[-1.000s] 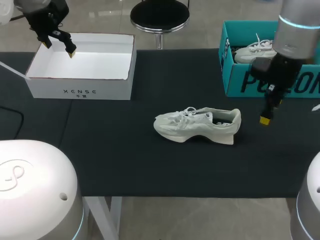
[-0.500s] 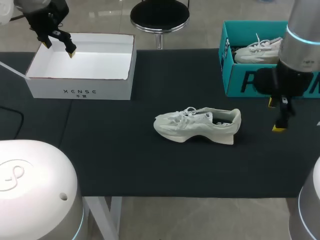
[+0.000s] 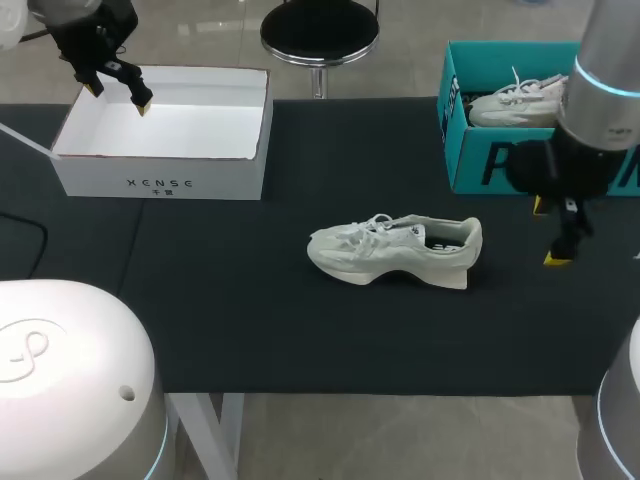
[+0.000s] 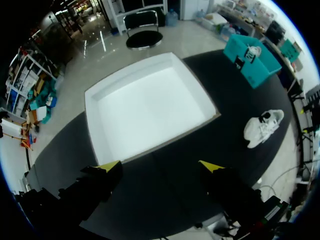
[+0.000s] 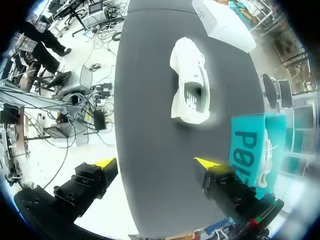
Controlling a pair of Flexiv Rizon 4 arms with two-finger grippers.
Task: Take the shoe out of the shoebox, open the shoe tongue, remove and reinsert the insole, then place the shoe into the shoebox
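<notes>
A white shoe (image 3: 395, 250) lies on its sole in the middle of the black table, toe to the left; it also shows in the right wrist view as the shoe (image 5: 190, 82) ahead of the fingers, and far off as the shoe (image 4: 263, 128) in the left wrist view. A teal shoebox (image 3: 520, 120) at the back right holds a second white shoe (image 3: 515, 100). My right gripper (image 3: 550, 232) hangs open to the right of the shoe's heel, in front of the teal box, holding nothing. My left gripper (image 3: 115, 90) is open above the back left corner of the empty white box (image 3: 165, 135).
The white box (image 4: 150, 107) fills the space ahead of my left fingers. The teal shoebox (image 5: 255, 150) sits beside my right fingers. A thin cable (image 3: 25, 235) lies along the table's left edge.
My right arm has moved to the right and slightly toward the front, away from the shoe's heel. The left arm and the shoe have stayed still.
</notes>
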